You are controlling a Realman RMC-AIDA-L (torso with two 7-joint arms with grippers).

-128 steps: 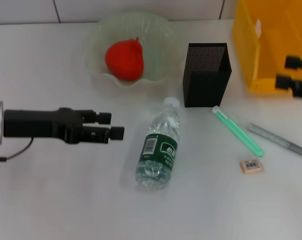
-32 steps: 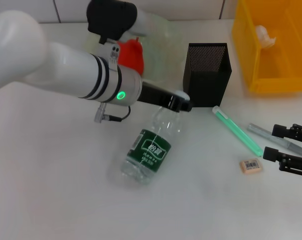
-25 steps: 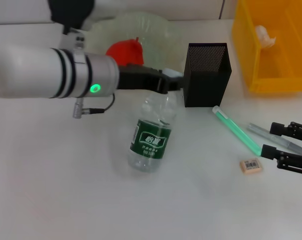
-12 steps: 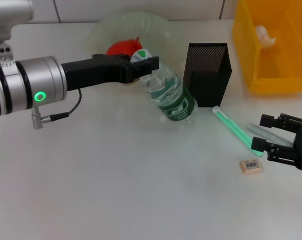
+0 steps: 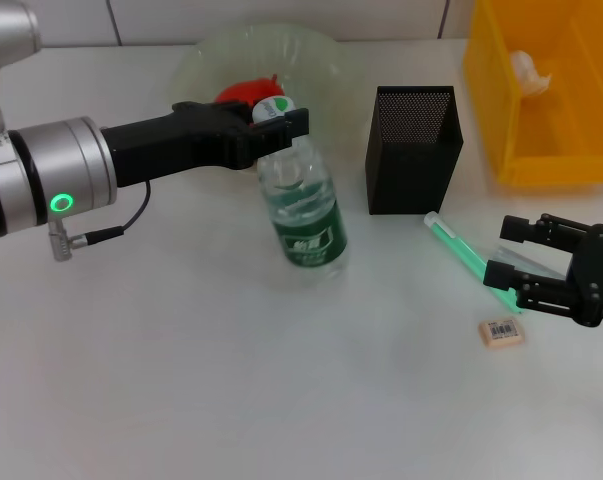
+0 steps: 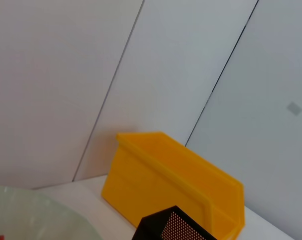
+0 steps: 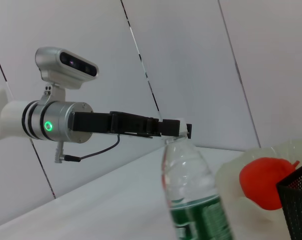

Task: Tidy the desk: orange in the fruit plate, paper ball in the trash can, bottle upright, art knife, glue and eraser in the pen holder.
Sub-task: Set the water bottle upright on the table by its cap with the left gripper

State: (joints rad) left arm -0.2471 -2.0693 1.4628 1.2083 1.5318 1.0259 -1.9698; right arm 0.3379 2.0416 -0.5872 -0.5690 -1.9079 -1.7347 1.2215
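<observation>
Bottle (image 5: 303,205) stands nearly upright on the white bench (image 5: 181,380), between fruit plate (image 5: 326,55) and pen holder (image 5: 413,148), with the left gripper (image 5: 279,120) jaws clamped on its white cap. Right gripper (image 5: 516,255) hovers with jaws apart over the glue (image 5: 459,252), near the eraser (image 5: 501,332). Orange (image 5: 243,92) sits in the fruit plate; paper ball (image 5: 529,68) lies in the trash can (image 5: 526,165).

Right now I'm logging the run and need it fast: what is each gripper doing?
Left gripper: shut on the bottle at its cap, bottle standing nearly upright.
Right gripper: open, holding nothing, over the glue.
</observation>
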